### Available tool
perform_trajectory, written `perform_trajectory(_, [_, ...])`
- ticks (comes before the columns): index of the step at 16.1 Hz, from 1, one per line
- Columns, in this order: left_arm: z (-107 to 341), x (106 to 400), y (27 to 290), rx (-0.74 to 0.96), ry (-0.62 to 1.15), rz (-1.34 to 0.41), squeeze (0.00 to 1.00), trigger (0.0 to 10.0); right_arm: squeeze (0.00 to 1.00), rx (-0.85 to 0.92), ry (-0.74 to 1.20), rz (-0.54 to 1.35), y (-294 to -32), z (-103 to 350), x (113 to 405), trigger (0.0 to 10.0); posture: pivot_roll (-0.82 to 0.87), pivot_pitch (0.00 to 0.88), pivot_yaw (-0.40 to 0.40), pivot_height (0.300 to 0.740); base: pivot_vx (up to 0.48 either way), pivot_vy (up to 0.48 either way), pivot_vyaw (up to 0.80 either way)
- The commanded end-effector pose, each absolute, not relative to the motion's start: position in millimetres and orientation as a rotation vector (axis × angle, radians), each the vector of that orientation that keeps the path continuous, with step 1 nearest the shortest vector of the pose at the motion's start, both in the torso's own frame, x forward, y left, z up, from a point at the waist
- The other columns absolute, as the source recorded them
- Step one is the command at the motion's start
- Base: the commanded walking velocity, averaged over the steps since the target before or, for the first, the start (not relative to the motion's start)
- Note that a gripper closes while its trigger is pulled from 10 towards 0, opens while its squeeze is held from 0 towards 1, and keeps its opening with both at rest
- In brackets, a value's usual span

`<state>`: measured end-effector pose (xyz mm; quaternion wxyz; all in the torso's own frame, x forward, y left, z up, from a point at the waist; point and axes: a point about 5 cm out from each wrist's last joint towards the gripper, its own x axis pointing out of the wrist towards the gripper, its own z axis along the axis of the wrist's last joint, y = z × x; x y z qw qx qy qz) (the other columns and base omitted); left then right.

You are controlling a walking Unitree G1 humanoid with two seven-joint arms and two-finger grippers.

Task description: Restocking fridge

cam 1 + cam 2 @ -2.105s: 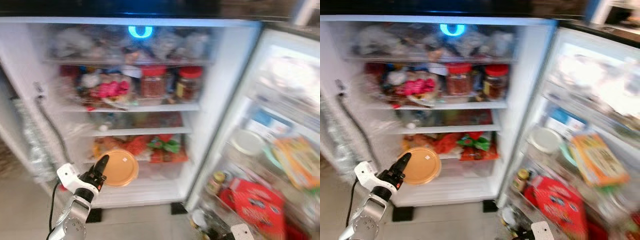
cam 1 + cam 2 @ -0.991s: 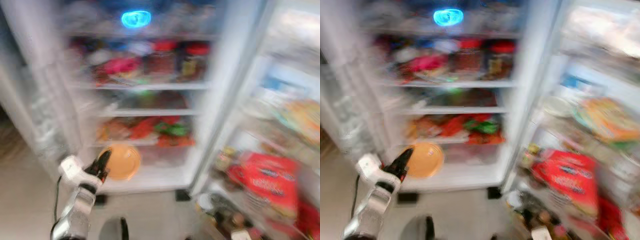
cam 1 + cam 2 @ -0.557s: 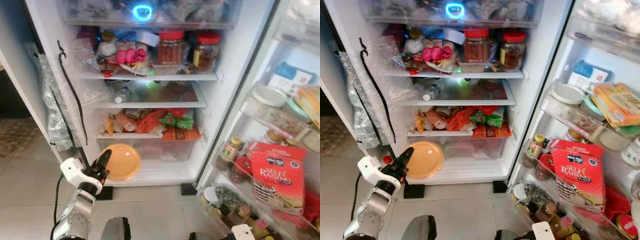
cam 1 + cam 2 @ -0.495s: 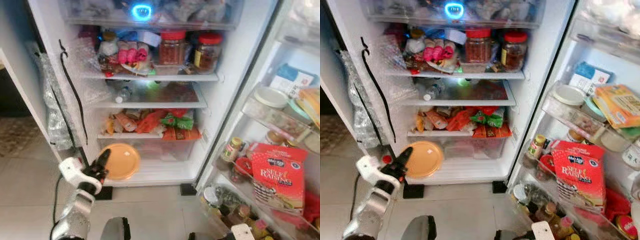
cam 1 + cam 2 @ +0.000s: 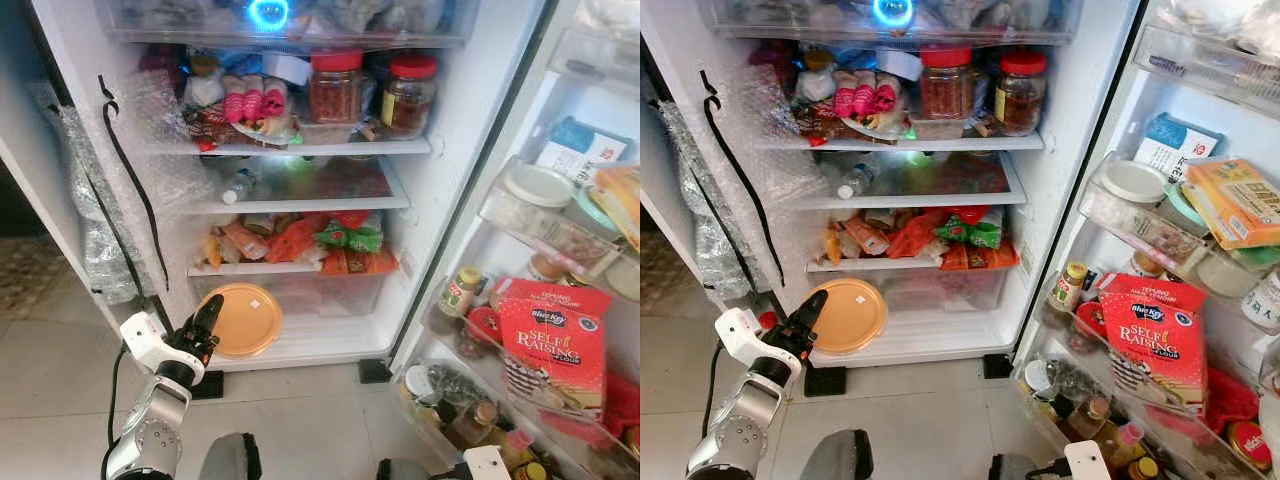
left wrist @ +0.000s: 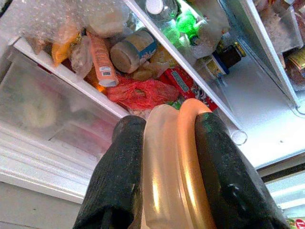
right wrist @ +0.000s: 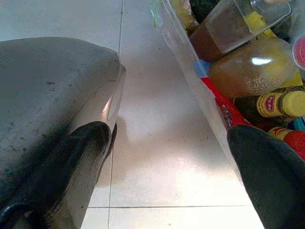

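The fridge [image 5: 70,120] is standing open, with its door [image 5: 600,150] swung out on the robot's right. The left gripper [image 5: 205,325] is clamping the rim of a round orange container [image 5: 243,320], holding it on edge in front of the clear drawer [image 5: 320,295] at the bottom of the fridge. In the left wrist view, both black fingers [image 6: 116,176] are pressing against the container's [image 6: 176,167] stacked edges, one finger on each side. The shelf above the drawer is carrying red and green packets [image 5: 330,245]. Higher up, two red-lidded jars [image 5: 335,85] are standing side by side. The door racks are holding a red flour bag [image 5: 555,345] and small bottles [image 5: 455,295]. The right gripper [image 7: 171,171] is hanging low over the tiled floor [image 7: 157,143] beside the lowest door rack, with its fingers spread wide and grasping nothing.
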<state>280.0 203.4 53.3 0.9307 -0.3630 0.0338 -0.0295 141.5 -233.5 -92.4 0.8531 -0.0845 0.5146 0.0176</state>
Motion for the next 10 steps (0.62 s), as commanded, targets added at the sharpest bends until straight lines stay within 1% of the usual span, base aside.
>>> perform_trajectory(1, [62.8, 284.6, 201.1, -0.744, 0.039, -0.087, 0.0, 10.0, 0.0, -0.172, 1.083, 0.046, -232.9, -92.6, 141.2, 10.0, -0.11, 0.0, -0.049, 0.631, 0.0, 0.0, 0.0])
perform_trajectory(5, [67.6, 287.2, 201.6, -0.757, 0.021, -0.088, 0.0, 10.0, 0.0, -0.196, 1.08, 0.065, -232.6, -92.2, 142.2, 10.0, -0.11, 0.0, -0.048, 0.631, 0.0, 0.0, 0.0])
perform_trajectory(8, [68.9, 288.0, 201.4, -0.763, 0.015, -0.088, 0.0, 10.0, 0.0, -0.19, 1.08, 0.06, -232.6, -92.3, 142.1, 10.0, -0.11, 0.0, -0.048, 0.631, 0.0, 0.0, 0.56])
perform_trajectory(10, [69.9, 288.8, 199.2, -0.768, 0.013, -0.094, 0.0, 10.0, 0.0, -0.174, 1.078, 0.053, -232.3, -92.4, 141.9, 10.0, -0.11, 0.0, -0.049, 0.631, 0.0, 0.0, 0.0])
